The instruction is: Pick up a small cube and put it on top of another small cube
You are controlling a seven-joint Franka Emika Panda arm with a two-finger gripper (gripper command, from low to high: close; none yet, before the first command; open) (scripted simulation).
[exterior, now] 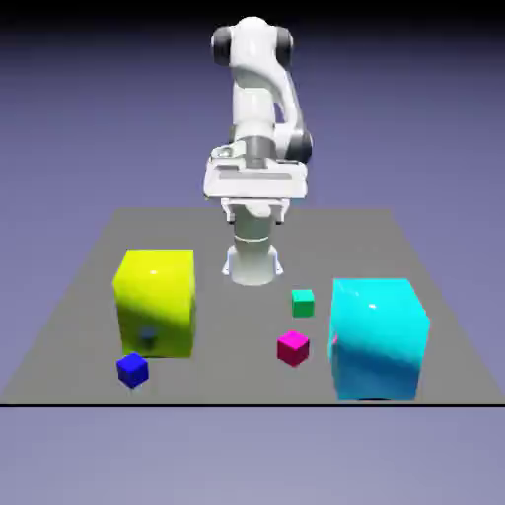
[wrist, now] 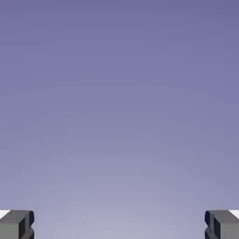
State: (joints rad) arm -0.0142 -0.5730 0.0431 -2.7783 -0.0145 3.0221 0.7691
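Note:
The small cube to pick up does not show in either view. The other small cube [exterior: 293,347], tiny and magenta-pink, sits on the grey table toward the front, just left of a big cyan cube. My gripper [exterior: 254,213] hangs high over the table's far side, well back from the magenta cube. In the hand view my gripper [wrist: 119,226] is open: one grey fingertip [wrist: 17,225] sits at each bottom corner, far apart, with only the blue-violet backdrop between them.
A big yellow-green cube [exterior: 154,301] stands at the exterior view's left, with a tiny blue cube [exterior: 132,370] at its front corner. A big cyan cube [exterior: 378,337] stands at the right. A tiny green cube [exterior: 302,302] lies behind the magenta one.

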